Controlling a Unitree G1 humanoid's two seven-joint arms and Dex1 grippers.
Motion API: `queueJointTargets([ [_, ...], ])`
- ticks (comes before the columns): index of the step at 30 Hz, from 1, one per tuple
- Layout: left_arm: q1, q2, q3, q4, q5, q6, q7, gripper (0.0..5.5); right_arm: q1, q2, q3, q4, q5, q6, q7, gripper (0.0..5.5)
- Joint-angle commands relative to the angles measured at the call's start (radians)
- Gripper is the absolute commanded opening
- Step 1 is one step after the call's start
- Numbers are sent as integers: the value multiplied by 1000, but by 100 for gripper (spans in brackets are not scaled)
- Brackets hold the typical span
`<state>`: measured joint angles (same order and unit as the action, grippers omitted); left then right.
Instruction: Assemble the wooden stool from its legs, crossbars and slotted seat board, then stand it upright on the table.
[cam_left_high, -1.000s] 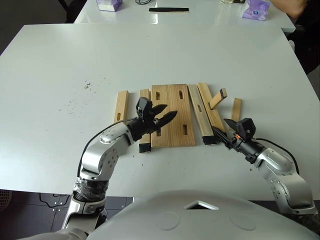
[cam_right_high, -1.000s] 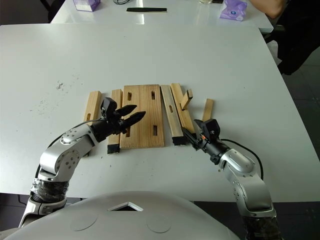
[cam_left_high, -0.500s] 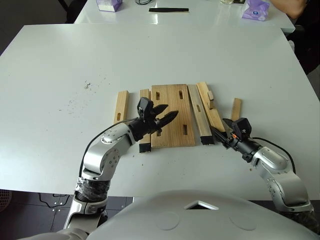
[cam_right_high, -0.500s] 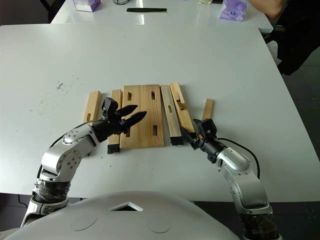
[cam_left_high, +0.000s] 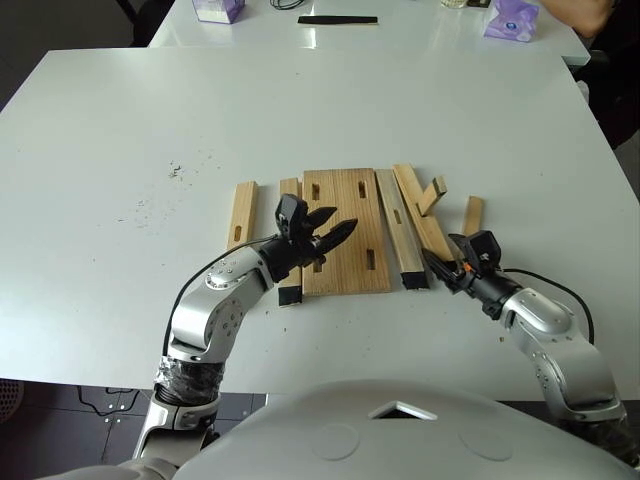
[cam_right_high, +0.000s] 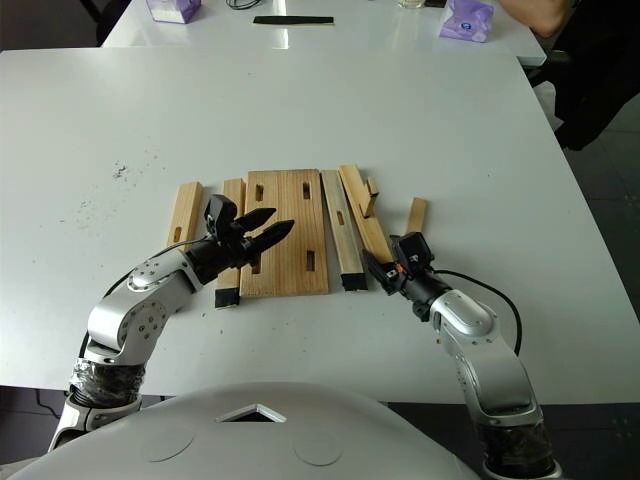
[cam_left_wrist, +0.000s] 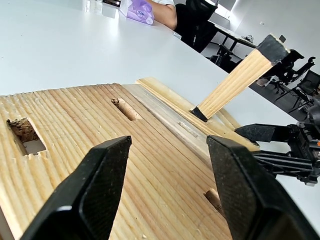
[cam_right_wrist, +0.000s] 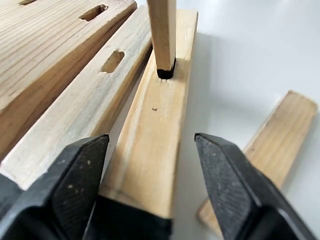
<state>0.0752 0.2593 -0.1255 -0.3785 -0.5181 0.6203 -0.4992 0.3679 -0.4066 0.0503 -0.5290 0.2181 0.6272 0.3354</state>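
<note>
i'm holding my left gripper (cam_left_high: 331, 228) low over the left half of the seat board (cam_left_high: 362, 215), fingers spread wide and closing on nothing. my right gripper (cam_left_high: 441, 272) is sitting at the near, black-capped end of the outermost leg (cam_left_high: 418, 212), one finger on each side of the wood but not pinching it.

everything is lying in one cluster on the table (cam_left_high: 150, 120). i'm counting one seat board in the middle with what i'm reading as four slots, and four long legs: two to its left (cam_left_high: 243, 208) (cam_left_high: 290, 188) and two just beside its right edge, the inner one (cam_left_high: 392, 225) touching the outermost. i'm also counting two short crossbars: one (cam_left_high: 432, 196) is standing tilted with its dark end in the outermost leg's slot, the other (cam_left_high: 472, 215) is lying flat, apart, further right.

i'm judging these as light, stiff, dry softwood pieces. they are probably sliding easily on the smooth tabletop. i'm thinking each leg is best taken across its narrow width near an end, and the board by an edge. the fitted crossbar is looking ready to move along if i'm lifting that leg.
</note>
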Motion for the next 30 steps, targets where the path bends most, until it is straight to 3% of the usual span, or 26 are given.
queueJointTargets([
  [1,7,0,-5,-1,8,4,12,283,-13,24,-12,-32,15,67,-29,317],
  [11,-6,-4,-12,3,7,12,13,283,-40,55,6,37,-24,53,-60,317],
  [18,-20,-4,-15,8,4,19,10,283,-34,96,24,102,-41,3,-77,212],
  [22,-23,-4,-14,9,2,23,10,283,-34,112,19,109,-38,-9,-85,207],
  [30,-84,9,23,18,32,65,76,283,-187,152,-154,35,79,-126,-64,207],
])
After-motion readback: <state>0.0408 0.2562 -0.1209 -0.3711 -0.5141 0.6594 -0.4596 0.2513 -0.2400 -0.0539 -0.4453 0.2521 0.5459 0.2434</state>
